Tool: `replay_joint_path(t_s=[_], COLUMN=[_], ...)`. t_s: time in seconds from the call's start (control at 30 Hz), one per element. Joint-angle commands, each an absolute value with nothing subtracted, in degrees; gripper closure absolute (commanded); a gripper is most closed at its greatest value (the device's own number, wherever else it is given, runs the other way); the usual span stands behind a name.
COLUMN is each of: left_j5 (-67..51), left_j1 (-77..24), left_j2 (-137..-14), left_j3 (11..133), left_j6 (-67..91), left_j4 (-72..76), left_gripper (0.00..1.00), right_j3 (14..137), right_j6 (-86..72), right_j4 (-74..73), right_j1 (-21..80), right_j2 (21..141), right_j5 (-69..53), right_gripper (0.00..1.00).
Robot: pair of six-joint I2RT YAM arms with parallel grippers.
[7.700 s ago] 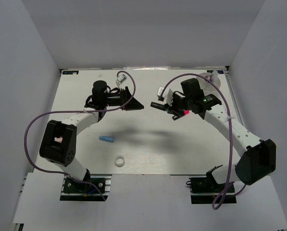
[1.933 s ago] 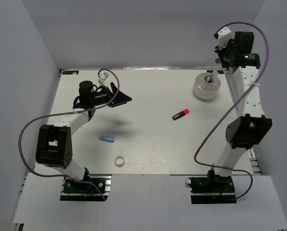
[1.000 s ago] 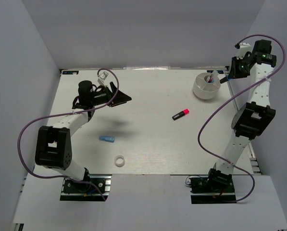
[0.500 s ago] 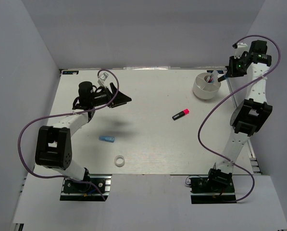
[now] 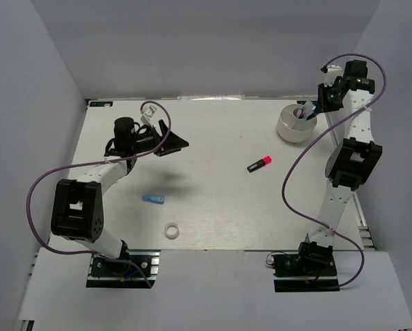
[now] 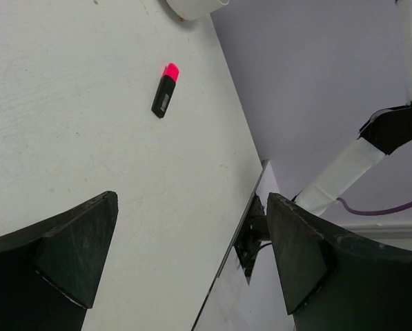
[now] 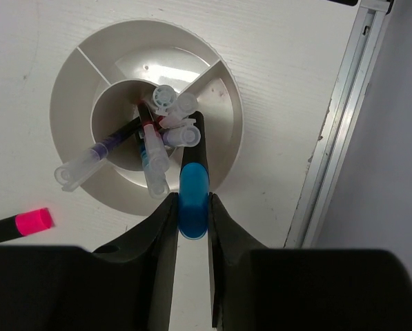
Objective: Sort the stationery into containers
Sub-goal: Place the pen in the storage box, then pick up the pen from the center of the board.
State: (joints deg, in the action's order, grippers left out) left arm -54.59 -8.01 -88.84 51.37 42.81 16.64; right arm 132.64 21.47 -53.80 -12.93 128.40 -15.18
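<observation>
Right jaws gripped the blue-capped marker (image 7: pixel 192 169), its black end at the centre cup of the dish (image 7: pixel 71 79), among pens (image 7: pixel 109 148). Left jaws stood wide, empty. Pink-capped marker (image 5: pixel 259 164), blue tube (image 5: pixel 153 199) and tape ring (image 5: pixel 170 230) lay apart on the bench (image 5: pixel 212 200).

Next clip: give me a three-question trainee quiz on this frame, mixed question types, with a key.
1. True or false: the left gripper is shut on a pen.
2. What does the right gripper hold over the white dish? A an eraser; B the blue-capped marker; C a ruler.
3. How many stationery items lie loose in view on the table?
Key: 1 false, it is open and empty. 2 B. 3 three in view: pink-capped marker, light-blue tube, tape ring.
</observation>
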Motion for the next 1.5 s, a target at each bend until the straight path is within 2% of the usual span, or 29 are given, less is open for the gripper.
replay_joint_path(t_s=[0.0,0.03,0.07,0.17,0.33,0.43,0.63,0.7,0.73,0.83,0.9,1.03,1.27,1.47], left_j5=[-53.35,-52.83,-52.65,-51.94,-48.7,-45.45,-32.97,-29.38,-28.14,-24.36,-20.85,-19.07,-19.34,-15.39], left_j1=[-8.17,-8.17,-8.7,-9.22,-13.61,-20.01,-31.1,-34.53,-35.59,-39.45,-41.47,-43.67,-45.96,-48.33], left_j2=[-89.03,-89.21,-89.21,-89.47,-89.38,-91.93,-103.95,-111.31,-113.62,-122.67,-128.02,-131.48,-134.82,-137.37], left_j3=[54.57,55.45,55.63,57.13,60.81,65.91,82.5,90.5,93.22,103.68,109.74,111.8,110.39,111.18], left_j6=[38.77,37.11,36.74,32.97,20.43,14.52,1.68,-2.35,-3.5,-7.2,-8.34,-10.28,-11.25,-12.83], left_j4=[11.98,11.17,10.99,8.27,0.36,-6.23,-16.51,-19.85,-21.26,-24.15,-25.22,-25.4,-24.43,-23.03], left_gripper=[0.02,0.02,0.02,0.02,0.02,0.02,0.02,0.08,0.16,0.27,0.31,0.33,0.25,0.26], right_j3=[134.12,134.12,133.86,133.59,131.66,128.77,123.85,121.91,120.08,116.38,114.97,113.21,111.53,110.39], right_j6=[21.88,21.8,21.62,21.18,20.74,20.39,18.55,17.93,17.84,17.84,17.84,17.32,16.52,16.79], right_j4=[-52.29,-52.21,-52.21,-52.47,-53.35,-53.88,-54.58,-54.84,-55.19,-55.63,-55.81,-56.16,-56.16,-56.16], right_j1=[-13.01,-12.92,-12.83,-12.92,-12.83,-13.01,-13.36,-13.36,-13.27,-13.27,-13.45,-13.62,-13.45,-13.62], right_j2=[128.14,128.06,127.97,126.66,122.35,118.57,108.57,106.01,103.91,100.21,98.71,96.16,94.92,93.96], right_j5=[-13.89,-13.8,-13.54,-13.97,-15.64,-16.78,-21.96,-23.81,-24.6,-25.49,-25.66,-26.28,-27.16,-26.72], right_gripper=[0.78,0.72,0.61,0.52,0.5,0.49,0.49,0.49,0.49,0.49,0.49,0.49,0.48,0.48])
